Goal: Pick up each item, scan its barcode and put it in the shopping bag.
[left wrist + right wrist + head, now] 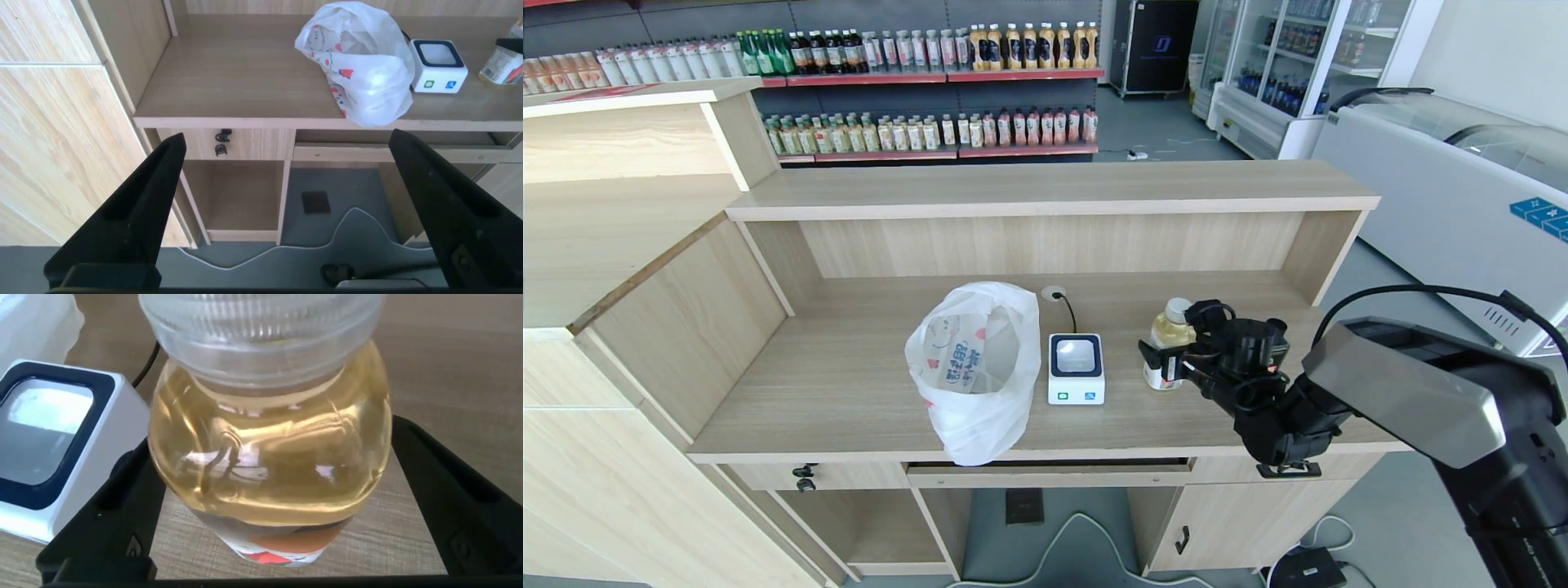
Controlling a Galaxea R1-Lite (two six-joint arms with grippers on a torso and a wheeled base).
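Currently the step in hand is the pick-up of the clear plastic bottle of pale yellow drink with a white cap (1174, 333). It stands upright on the light wooden desk (849, 384), just beside the white box-shaped barcode scanner with a dark glass window (1076, 367), on the side away from the bag. The right tool (1166, 361) sits around the bottle at label height. It is only set around the bottle, not clamped on it.

The left tool (286, 139) hangs below and in front of the desk's edge, spread wide apart and holding nothing.

The white thin-plastic shopping bag (976, 367) stands on the other side of the scanner, its mouth open upward, with print on the plastic itself.

Next move, as judged:
1. Take a firm grip on the bottle.
2. Lift it clear of the desk.
3. Carry it over the scanner window and turn the label's barcode toward the glass.
4. Only then lower it into the bag mouth.
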